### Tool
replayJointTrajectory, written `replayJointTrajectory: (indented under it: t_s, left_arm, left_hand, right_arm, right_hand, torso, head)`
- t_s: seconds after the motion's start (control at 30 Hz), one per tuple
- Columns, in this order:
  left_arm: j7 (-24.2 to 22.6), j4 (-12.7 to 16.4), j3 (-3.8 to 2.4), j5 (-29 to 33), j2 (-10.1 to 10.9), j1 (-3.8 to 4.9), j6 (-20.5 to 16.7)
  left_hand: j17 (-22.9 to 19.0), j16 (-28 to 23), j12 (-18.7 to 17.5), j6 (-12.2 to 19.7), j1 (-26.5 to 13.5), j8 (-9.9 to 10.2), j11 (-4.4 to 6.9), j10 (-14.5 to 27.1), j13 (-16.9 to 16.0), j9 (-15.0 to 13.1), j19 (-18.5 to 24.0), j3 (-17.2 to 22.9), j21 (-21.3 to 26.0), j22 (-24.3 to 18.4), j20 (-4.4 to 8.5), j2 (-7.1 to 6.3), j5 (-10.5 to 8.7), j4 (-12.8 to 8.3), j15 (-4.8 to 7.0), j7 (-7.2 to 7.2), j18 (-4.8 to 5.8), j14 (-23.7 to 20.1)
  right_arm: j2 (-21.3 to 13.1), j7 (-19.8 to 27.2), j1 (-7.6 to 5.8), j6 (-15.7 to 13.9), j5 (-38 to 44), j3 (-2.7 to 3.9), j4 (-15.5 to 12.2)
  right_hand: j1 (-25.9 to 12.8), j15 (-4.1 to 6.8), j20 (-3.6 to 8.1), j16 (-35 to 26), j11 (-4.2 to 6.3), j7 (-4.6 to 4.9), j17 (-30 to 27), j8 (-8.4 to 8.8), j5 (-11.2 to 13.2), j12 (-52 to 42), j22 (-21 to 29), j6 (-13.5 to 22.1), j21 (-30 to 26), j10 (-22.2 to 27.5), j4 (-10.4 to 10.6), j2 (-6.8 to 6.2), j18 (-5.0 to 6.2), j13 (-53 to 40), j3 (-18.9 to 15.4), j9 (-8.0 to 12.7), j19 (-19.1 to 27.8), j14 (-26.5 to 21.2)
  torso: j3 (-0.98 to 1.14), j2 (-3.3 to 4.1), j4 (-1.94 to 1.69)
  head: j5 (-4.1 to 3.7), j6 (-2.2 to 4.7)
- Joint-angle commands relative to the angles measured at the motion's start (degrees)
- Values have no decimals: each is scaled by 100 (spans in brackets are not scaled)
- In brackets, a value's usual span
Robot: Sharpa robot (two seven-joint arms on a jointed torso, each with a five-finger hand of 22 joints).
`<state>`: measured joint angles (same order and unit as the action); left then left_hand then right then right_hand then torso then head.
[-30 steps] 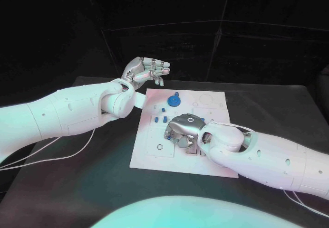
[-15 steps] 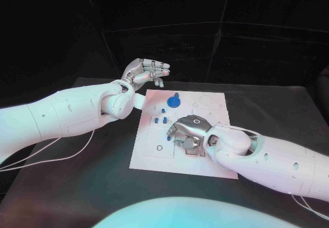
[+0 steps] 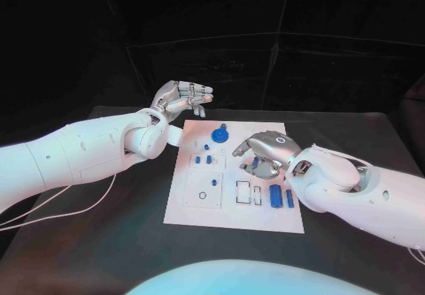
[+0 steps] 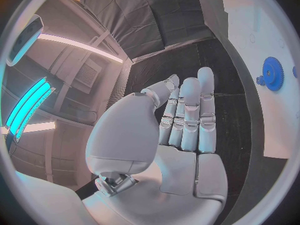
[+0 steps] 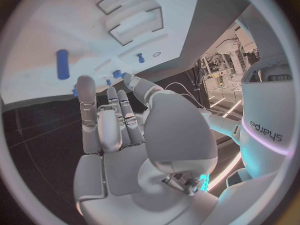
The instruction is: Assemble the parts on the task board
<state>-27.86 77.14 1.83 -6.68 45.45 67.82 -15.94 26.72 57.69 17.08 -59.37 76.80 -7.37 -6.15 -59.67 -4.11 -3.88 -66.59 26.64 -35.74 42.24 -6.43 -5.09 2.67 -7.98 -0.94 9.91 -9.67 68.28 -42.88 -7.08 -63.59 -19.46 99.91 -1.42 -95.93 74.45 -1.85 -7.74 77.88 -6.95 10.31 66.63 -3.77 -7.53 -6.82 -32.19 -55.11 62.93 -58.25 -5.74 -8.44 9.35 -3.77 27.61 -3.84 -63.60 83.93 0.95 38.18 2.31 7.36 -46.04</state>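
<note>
**Head view: right hand moving over the white board, left hand waiting off its edge**

Head view is showing the task board [image 3: 232, 212] lying in the middle of the black table [image 3: 354, 132]. The left hand [image 3: 182, 97] is hanging above the table at the upper left of the frame, just off the board's far corner. Its fingers are curling in and holding nothing. The right hand [image 3: 264, 153] is moving over the middle of the board with its fingers bent downward. A small blue peg [image 3: 255, 162] is sitting right under those fingers, but it is too hidden to tell whether the hand is pinching it.

A blue gear [image 3: 222, 130] is resting near the board's top edge. Two blue pins [image 3: 280, 197] are lying side by side in the lower right of the board, beside some open slots [image 3: 244, 192].

The robot is probably getting ready to pick up or seat a part. To do it well, the right hand should be going down slowly, keeping the part straight over its hole and not bumping the little pieces nearby.
</note>
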Motion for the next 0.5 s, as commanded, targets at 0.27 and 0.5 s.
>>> replayJointTrajectory:
  t_s: [0.27, 0.5]
  left_arm:
    - [-19, 2, -4, 17, -11, 10, 72]
    - [-25, 10, -3, 17, -2, 10, 67]
  left_hand:
    - [-8, -25, 34, 36, -23, -24, -2, 34, 6, -3, 39, -40, 30, 8, 1, 9, 27, -6, -6, 16, -71, -44]
    - [-8, -25, 34, 36, -23, -24, -2, 34, 6, -3, 39, -40, 30, 8, 1, 9, 27, -6, -6, 16, -71, -44]
  right_arm:
    - [-295, -440, -206, 669, -72, 67, 90]
    - [-273, -443, -223, 1074, -57, 70, 181]
  right_hand:
    - [93, 77, 79, -24, 83, -138, -56, -2, 21, -210, 66, 35, -95, 131, 155, -79, 58, -8, -625, -6, -78, 151]
    - [139, 89, 89, -30, 99, -157, -70, -9, 12, -280, 85, 7, -114, 88, 179, -52, 59, -11, -711, -9, -88, 151]
  torso:
    - [3, 3, -19]
    - [1, 8, -26]
  head:
    - [-90, 61]
    - [-76, 70]
